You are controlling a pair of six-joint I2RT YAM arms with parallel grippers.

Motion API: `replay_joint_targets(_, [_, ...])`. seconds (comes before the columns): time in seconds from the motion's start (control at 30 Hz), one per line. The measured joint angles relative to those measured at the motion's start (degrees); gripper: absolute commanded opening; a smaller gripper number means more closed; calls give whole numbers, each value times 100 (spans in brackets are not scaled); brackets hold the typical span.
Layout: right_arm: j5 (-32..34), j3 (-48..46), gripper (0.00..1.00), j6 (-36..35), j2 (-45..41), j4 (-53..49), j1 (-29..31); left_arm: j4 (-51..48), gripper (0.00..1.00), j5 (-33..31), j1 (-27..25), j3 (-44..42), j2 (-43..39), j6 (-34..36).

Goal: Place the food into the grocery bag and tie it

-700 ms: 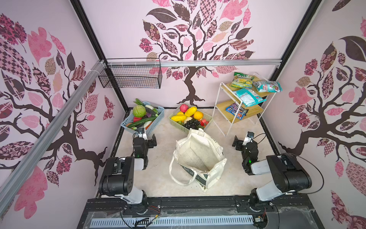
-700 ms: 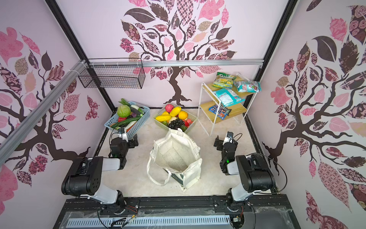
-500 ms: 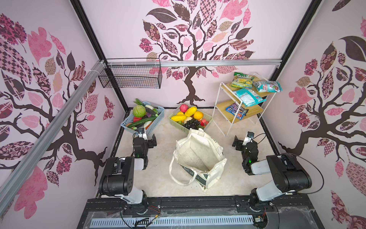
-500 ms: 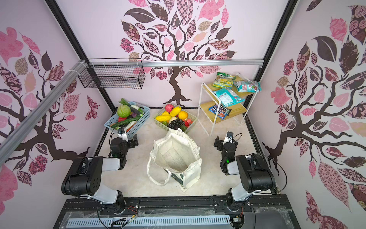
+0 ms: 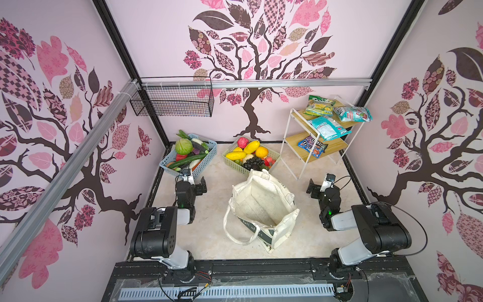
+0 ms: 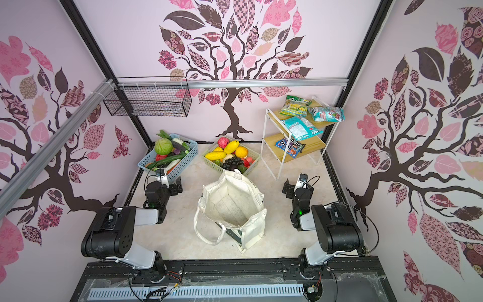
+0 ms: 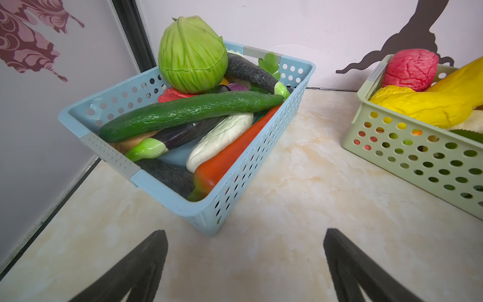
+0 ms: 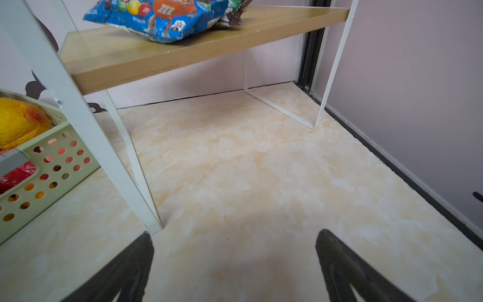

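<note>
Both pincers released, food in the baskets, bag open.
Left pincer [image 7: 245, 231] is spread wide over bare counter [image 5: 206, 243], facing the blue basket [image 7: 154, 183] in the far left corner, which holds the cabbage [image 7: 192, 55] and cucumber [image 7: 188, 112]. Right pincer [image 8: 234, 232] is spread too, holding nothing, beside the shelf rack [image 8: 198, 49] in the far right corner. Bag [image 5: 261, 204] stands mid-counter, mouth up, just in front of the green basket [image 5: 233, 162] with the grapes [image 5: 252, 162] at the far edge.
</note>
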Motion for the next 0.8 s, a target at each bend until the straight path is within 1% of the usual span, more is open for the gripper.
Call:
replay_joint_targets(0.6, [24,2,100,2,-9,7,2,-7,97,66,31,2,-4,-50])
replay_joint_targets(0.7, [61,2,100,2,-138,-122,0,-496,97,66,42,70,-184,-83])
replay_joint_targets(0.8, [131,96,100,35,-459,-595,2,-1106,97,2,42,321,-466,-107])
